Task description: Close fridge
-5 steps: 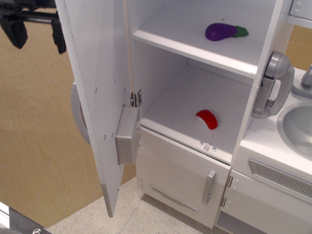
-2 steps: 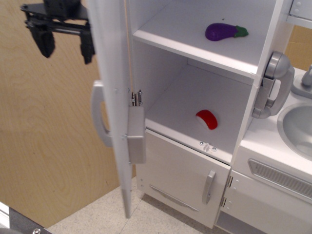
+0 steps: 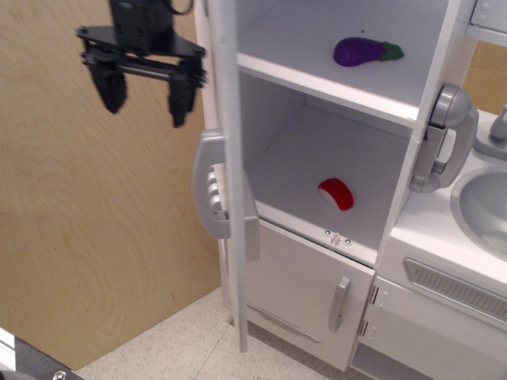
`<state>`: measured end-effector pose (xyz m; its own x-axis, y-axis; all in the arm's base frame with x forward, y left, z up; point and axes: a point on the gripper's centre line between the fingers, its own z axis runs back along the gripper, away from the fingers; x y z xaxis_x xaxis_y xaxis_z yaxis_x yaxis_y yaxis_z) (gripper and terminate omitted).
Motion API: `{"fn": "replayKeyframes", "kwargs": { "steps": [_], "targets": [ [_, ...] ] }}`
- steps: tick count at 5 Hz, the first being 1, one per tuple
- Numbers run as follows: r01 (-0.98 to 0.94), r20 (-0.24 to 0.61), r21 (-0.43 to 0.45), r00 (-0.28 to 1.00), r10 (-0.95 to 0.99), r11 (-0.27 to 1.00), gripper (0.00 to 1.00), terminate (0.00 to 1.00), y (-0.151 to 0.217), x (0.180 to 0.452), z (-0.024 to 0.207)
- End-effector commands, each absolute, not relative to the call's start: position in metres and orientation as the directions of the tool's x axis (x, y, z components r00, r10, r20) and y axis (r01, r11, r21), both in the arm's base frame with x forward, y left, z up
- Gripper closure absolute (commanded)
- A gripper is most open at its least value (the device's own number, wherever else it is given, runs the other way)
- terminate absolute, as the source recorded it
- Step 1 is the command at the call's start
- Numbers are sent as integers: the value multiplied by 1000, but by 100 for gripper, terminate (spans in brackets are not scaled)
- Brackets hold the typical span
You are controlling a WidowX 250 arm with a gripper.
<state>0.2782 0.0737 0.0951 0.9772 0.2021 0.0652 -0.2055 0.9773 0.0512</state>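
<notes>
The fridge (image 3: pixel 348 150) is a tall white toy-kitchen cabinet with two open shelves. Its big white door (image 3: pixel 227 158) stands open and shows nearly edge-on at the left of the opening. The grey dispenser panel (image 3: pixel 212 190) shows on the door's outer face. My black gripper (image 3: pixel 146 99) is open and empty, at the upper left, just outside the door's outer face, with its right finger close to the door. I cannot tell whether it touches.
A purple toy eggplant (image 3: pixel 366 51) lies on the upper shelf and a red toy (image 3: pixel 337 193) on the lower one. A smaller lower door (image 3: pixel 305 293) is shut below. A grey phone handset (image 3: pixel 442 138) and a sink (image 3: pixel 485 210) are at right. A wooden wall (image 3: pixel 87 237) is at left.
The door has swung rightward toward the cabinet, from wide open to nearly edge-on. My gripper has moved right and down, following the door's outer face.
</notes>
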Motion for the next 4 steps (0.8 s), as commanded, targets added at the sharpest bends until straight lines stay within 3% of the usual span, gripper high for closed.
{"fn": "replayKeyframes", "kwargs": {
  "steps": [1, 2, 4],
  "targets": [
    [-224, 154, 48, 964, 215, 973, 0, 0, 61, 314, 113],
    [-239, 180, 37, 957, 229, 970, 0, 0, 58, 337, 113],
    [-226, 154, 50, 964, 216, 973, 0, 0, 52, 354, 103]
  ]
}}
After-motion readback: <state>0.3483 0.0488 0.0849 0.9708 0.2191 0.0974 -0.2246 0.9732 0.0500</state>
